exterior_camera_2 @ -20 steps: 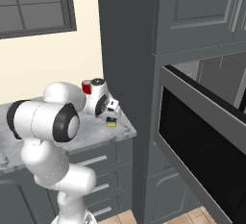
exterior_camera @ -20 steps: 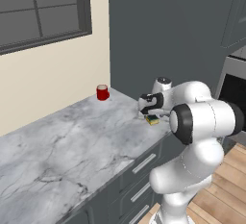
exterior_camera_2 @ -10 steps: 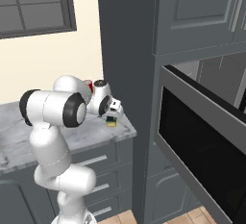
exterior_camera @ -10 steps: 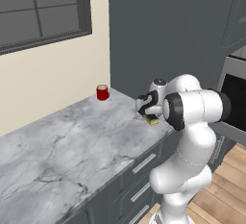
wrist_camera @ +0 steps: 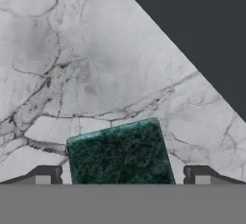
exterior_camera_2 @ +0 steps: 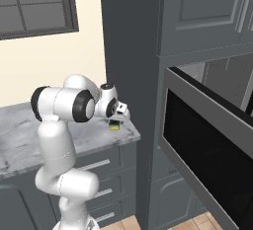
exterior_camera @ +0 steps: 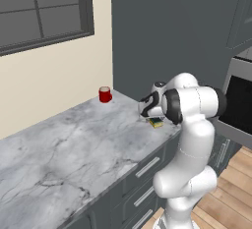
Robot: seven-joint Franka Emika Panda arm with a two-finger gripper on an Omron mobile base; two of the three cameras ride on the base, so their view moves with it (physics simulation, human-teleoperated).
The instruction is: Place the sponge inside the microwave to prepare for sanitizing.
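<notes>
The claw (wrist_camera: 122, 182) hangs low over the marble counter (wrist_camera: 72, 64), its two dark fingertips (wrist_camera: 45, 175) spread wide apart with nothing gripped. In the hand view the tips sit at about 7 and 5 o'clock, and the sponge (wrist_camera: 120, 153) lies flat between them at 6 o'clock, dark green face up, a gap left on each side.

In the left base view the claw (exterior_camera: 147, 111) is just at 10 o'clock of the sponge (exterior_camera: 156, 122), which rests near the counter's front edge, close to the tall grey cabinet (exterior_camera: 172, 26). A small red can (exterior_camera: 104, 94) stands well apart at 10 o'clock, by the cream wall.

In the right base view the sponge (exterior_camera_2: 114, 124) sits under the claw (exterior_camera_2: 118, 114). The microwave (exterior_camera_2: 207, 150) is at 4 o'clock, its black glass door swung open.
</notes>
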